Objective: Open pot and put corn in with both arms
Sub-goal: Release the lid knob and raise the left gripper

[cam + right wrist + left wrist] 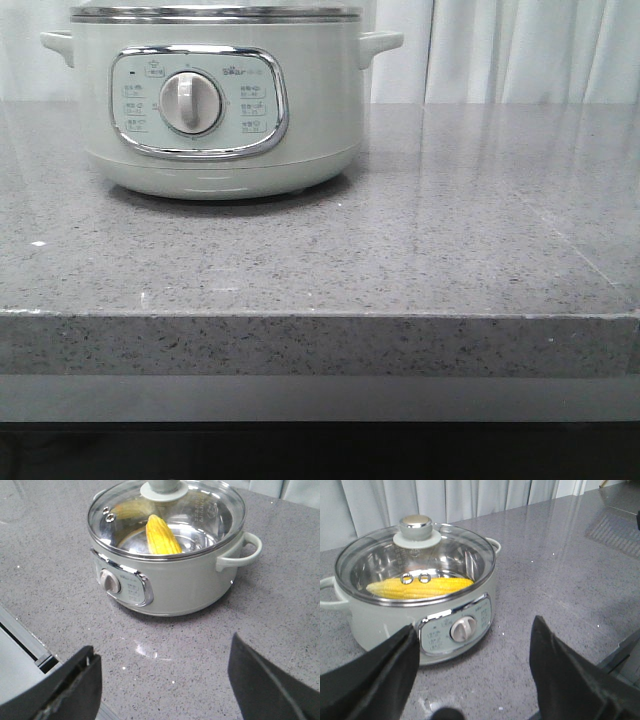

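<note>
The pale mint-white electric cooking pot (215, 100) with two side handles and a chrome rim stands on the grey speckled stone countertop (400, 260), at about eleven o'clock in the front view, its chrome-framed control panel and round central dial (190, 103) turned toward the camera. Pale curtains (520, 50) hang behind it.

A clear glass lid (415, 560) with a chrome edge and a pale round knob (417, 526) sits closed on the pot. Through the glass the bright yellow corn cob (420, 587) lies on its side inside the steel bowl; in the right wrist view the corn cob (161, 536) shows end-on beneath the lid, its far part blurred by reflections.

The left gripper (472, 665) hangs clear of the pot, its black fingers (380, 675) partway apart with nothing between them, the pot's panel just beyond the gap. The right gripper (165, 680) is likewise parted and empty above bare countertop, the pot at roughly twelve o'clock ahead of it, well apart from either finger.
</note>
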Available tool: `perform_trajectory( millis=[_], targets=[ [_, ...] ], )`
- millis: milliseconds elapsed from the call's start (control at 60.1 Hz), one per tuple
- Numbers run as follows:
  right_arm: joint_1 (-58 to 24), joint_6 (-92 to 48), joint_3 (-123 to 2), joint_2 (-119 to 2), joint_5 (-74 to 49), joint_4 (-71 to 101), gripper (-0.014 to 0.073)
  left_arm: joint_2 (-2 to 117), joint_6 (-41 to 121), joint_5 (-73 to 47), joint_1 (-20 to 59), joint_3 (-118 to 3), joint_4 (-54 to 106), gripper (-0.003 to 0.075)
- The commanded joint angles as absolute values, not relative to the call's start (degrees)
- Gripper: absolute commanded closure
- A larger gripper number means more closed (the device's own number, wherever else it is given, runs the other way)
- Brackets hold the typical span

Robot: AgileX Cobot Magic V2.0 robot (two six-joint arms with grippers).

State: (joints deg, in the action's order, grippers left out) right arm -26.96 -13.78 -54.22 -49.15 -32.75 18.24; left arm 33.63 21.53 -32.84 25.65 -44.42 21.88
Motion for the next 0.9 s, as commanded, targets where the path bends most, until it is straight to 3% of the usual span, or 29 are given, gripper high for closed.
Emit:
perform_trajectory(
  millis=[0, 150, 233, 449, 582, 632, 882],
  targets=[
    [-26.83, -13.93, -55.75, -48.87, -29.92, 19.28, 0.0054, 32.16, 21.15, -28.87, 25.77, -44.33, 22.82, 0.0261],
    [-26.83, -13.93, -55.75, -48.87, -30.59, 19.28, 0.0054, 31.82, 21.15, -28.87, 25.77, -43.75, 22.82, 0.0263],
    [-26.83, -13.93, -55.75, -48.87, -30.58, 19.28, 0.0084, 31.82, 21.15, -28.41, 25.77, -43.75, 22.82, 0.0315],
    [-26.83, -13.93, -55.75, -48.87, -30.58, 19.28, 0.0488, 31.82, 21.15, -27.96, 25.77, -43.75, 22.82, 0.0576],
    [-26.83, -13.93, -55.75, -48.87, -30.58, 19.28, 0.0668, 31.82, 21.15, -27.96, 25.77, -43.75, 22.82, 0.0707],
    [-26.83, -13.93, -55.75, -48.87, -30.58, 19.28, 0.0656, 31.82, 21.15, -27.96, 25.77, -43.75, 22.82, 0.0741],
    [-26.83, -13.93, -55.75, -48.87, -30.58, 19.28, 0.0661, 31.82, 21.15, -27.96, 25.77, -43.75, 22.93, 0.0741]
  ],
)
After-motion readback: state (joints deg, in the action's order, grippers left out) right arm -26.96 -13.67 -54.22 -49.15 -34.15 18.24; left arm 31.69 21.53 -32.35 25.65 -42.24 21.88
